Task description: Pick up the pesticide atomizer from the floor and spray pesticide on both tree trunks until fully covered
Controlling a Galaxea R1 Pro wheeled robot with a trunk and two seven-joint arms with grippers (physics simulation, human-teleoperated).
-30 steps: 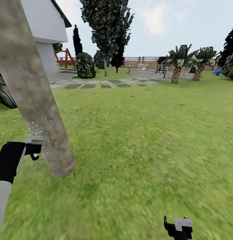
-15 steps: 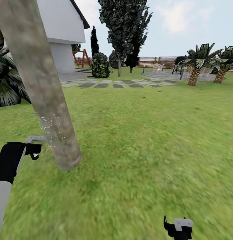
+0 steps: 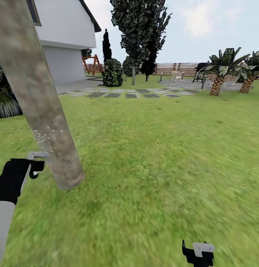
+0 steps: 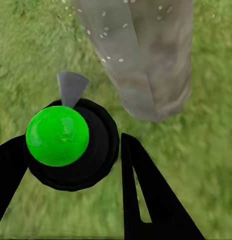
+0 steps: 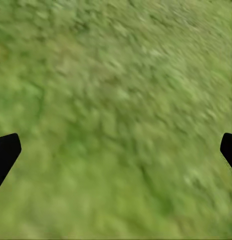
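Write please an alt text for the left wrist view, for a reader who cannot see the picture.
The left gripper holds a black atomizer with a bright green round top and a grey nozzle aimed at a leaning grey-brown tree trunk. Tiny white specks of pesticide dot the trunk, and green grass lies all around.

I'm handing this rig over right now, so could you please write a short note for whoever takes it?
Left gripper: shut on the pesticide atomizer, its nozzle aimed at the near tree trunk.
Right gripper: open, holding nothing, hanging low over the grass.
Done: atomizer picked up; white pesticide specks show on the trunk's lower part, beside the nozzle.
Left: the trunk above and below the specks looks bare, so keep spraying it. I cannot tell from here which is the second tree; it is still to do.
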